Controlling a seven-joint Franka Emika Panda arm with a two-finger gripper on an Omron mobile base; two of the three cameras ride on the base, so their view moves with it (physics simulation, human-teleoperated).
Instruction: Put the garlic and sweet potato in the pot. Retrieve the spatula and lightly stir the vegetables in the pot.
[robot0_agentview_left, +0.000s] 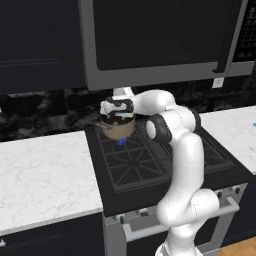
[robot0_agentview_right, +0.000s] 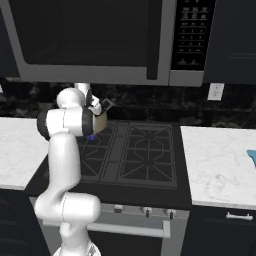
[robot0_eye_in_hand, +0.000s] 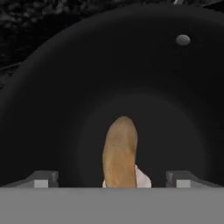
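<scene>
With tool (robot0_eye_in_hand: 114, 179) wide over tan-gold pot (robot0_agentview_left: 120, 131), orange-brown sweet potato (robot0_eye_in_hand: 120, 153) inside; fingertips cld snag rim on lift.

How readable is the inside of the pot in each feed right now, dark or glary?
Hand view: the pot interior is very dark and glare-free, yet the sweet potato stands out sharply, a pale bit beside it. Left base view: the pot is small and soft, with the gripper covering its mouth. Right base view: the arm mostly blocks it.
</scene>
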